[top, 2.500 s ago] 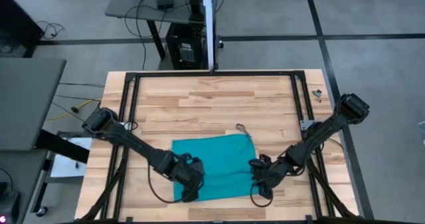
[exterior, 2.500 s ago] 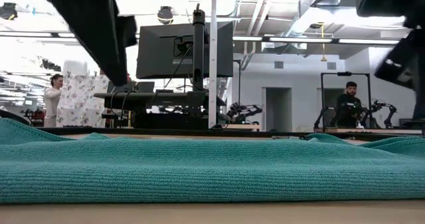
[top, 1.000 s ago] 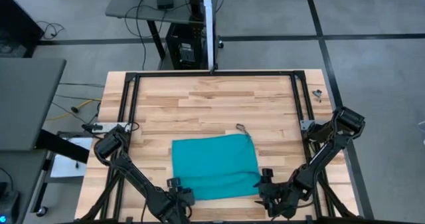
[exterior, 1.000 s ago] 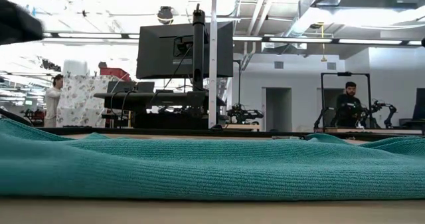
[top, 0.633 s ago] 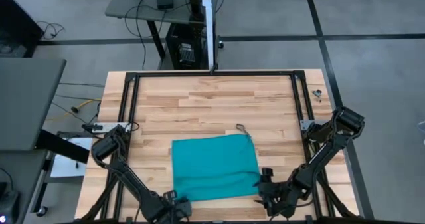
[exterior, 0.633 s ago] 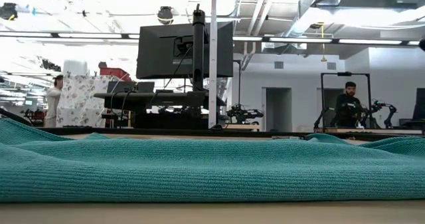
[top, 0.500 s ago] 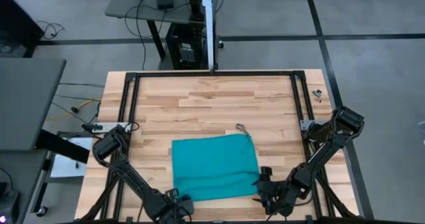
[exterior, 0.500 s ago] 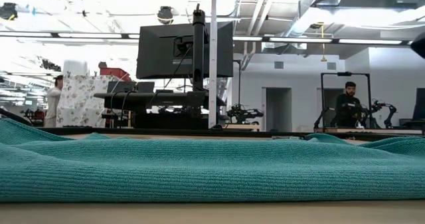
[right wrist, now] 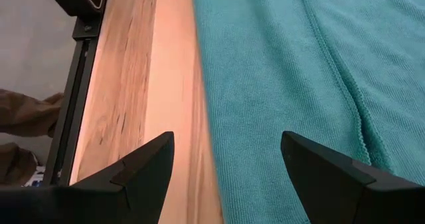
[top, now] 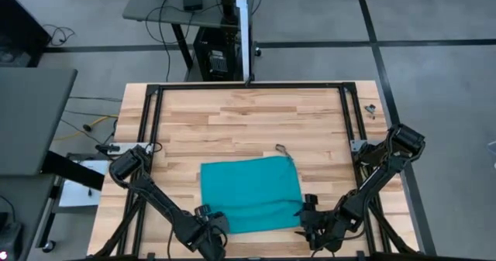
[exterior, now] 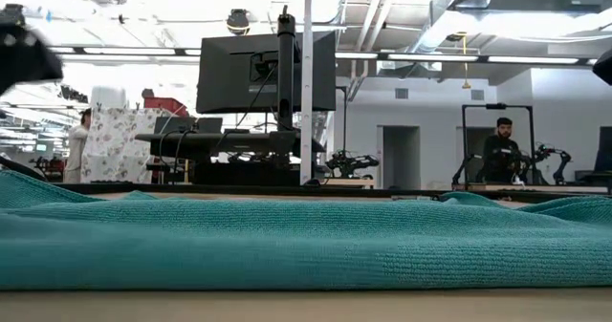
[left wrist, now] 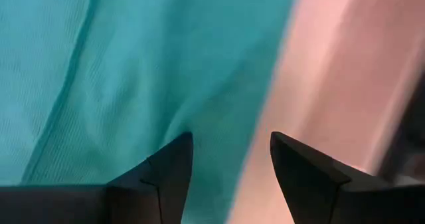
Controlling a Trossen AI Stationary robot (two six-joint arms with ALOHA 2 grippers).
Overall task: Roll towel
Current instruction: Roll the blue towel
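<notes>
left pincer point(top: 211, 228) nearer one towel point(top: 249, 192)

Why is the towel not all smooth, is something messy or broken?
Nothing looks broken or spilled. The towel lies flat on the table, just a bit lopsided with soft folds. The left gripper and right gripper are open at its near corners.

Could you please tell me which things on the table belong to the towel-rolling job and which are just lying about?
Belonging to the job:
- towel, flat, not yet rolled
- left gripper, open at the towel's near left corner
- right gripper, open at its near right corner

Just lying about:
- small metal piece near the table's far right corner
- monitor beyond the table
</notes>
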